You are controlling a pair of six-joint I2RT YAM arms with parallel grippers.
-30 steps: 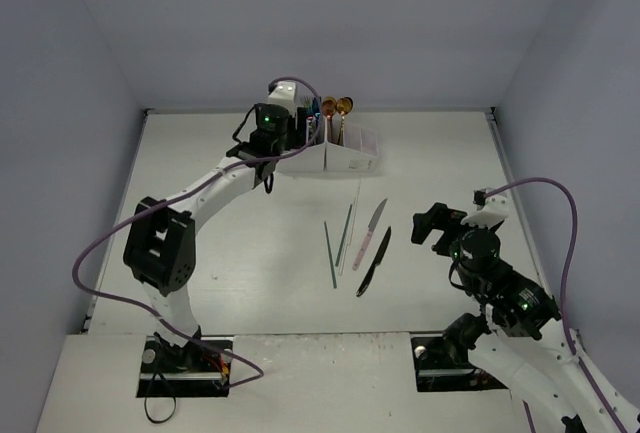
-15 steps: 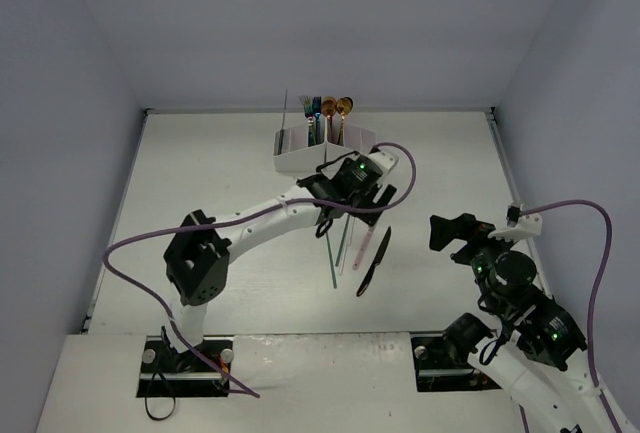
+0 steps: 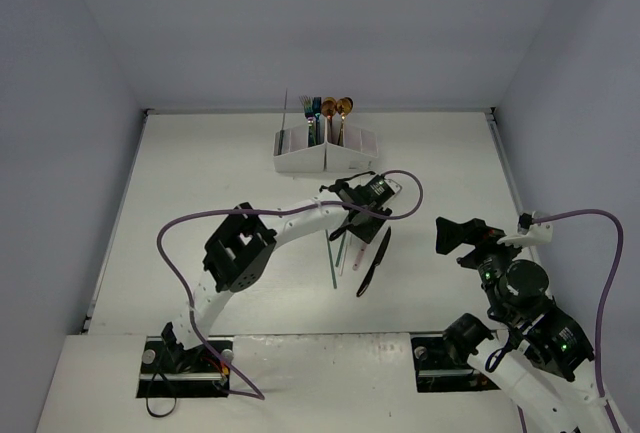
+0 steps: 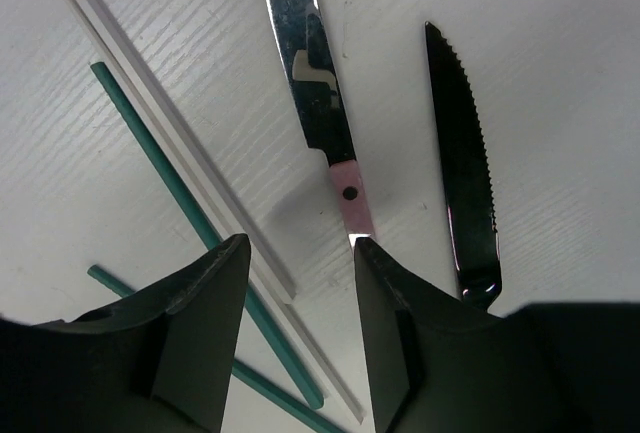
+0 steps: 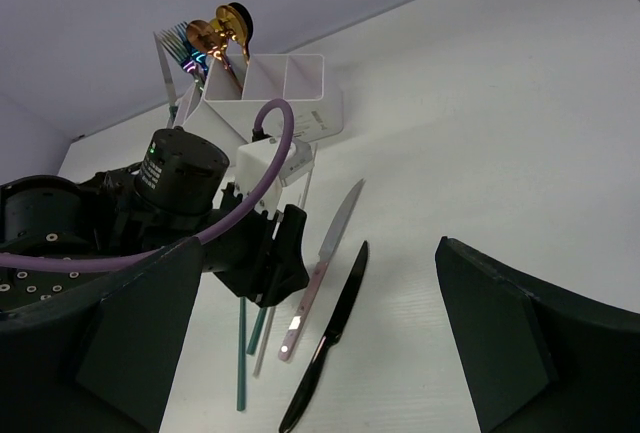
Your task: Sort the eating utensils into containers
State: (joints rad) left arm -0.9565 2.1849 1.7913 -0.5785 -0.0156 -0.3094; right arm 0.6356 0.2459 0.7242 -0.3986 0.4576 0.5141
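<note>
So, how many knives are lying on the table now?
2. A pink-handled silver knife lies just in front of the left tool; a black serrated knife lies beside it. Others may be hidden inside the white box.

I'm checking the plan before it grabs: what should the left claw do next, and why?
Probably nudge the half-closed left claw toward the pink-handled knife before lowering: the handle's end lies hard by one finger, while a pale chopstick lies in the gap by the other.
</note>
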